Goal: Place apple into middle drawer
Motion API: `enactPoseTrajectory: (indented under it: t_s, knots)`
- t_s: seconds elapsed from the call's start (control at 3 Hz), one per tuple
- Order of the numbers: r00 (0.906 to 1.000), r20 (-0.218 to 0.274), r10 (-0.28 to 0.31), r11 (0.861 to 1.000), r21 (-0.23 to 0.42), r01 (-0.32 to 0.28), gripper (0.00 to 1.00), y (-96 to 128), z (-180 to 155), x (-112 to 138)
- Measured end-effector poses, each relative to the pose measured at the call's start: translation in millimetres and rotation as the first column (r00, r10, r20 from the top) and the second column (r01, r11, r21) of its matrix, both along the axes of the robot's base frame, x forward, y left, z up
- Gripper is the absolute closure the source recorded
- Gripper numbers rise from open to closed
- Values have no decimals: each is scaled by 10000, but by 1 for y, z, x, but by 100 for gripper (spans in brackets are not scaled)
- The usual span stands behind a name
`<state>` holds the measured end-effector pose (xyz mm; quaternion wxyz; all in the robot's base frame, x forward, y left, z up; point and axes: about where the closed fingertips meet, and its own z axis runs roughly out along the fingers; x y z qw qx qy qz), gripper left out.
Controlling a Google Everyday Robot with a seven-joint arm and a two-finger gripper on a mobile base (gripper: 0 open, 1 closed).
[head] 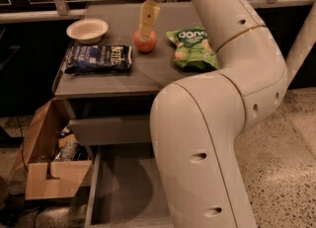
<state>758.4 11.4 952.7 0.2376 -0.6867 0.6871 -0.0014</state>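
Note:
The apple (145, 43), small and red-orange, sits on the grey cabinet top (148, 71), between the white bowl and the green bag. My gripper (146, 33) hangs tilted down from above, its yellowish tip at the top of the apple. The middle drawer (123, 185) is pulled out low at the front, its scuffed grey floor showing. My arm hides its right part.
A white bowl (88, 29) stands at the back left of the top. A dark blue chip bag (98, 58) lies left of the apple, a green snack bag (193, 48) to its right. A grey drawer front (111, 129) sits above the open drawer. An open cardboard box (47, 165) stands on the floor at the left.

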Motion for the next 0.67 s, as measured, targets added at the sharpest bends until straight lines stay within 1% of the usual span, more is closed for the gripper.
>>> enactPoseTrajectory:
  t_s: [0.33, 0.67]
  knots:
    - [9998, -196, 48, 10000, 7, -48, 0, 14, -27, 17]
    - [9999, -107, 26, 9998, 195, -24, 0, 16, -31, 23]
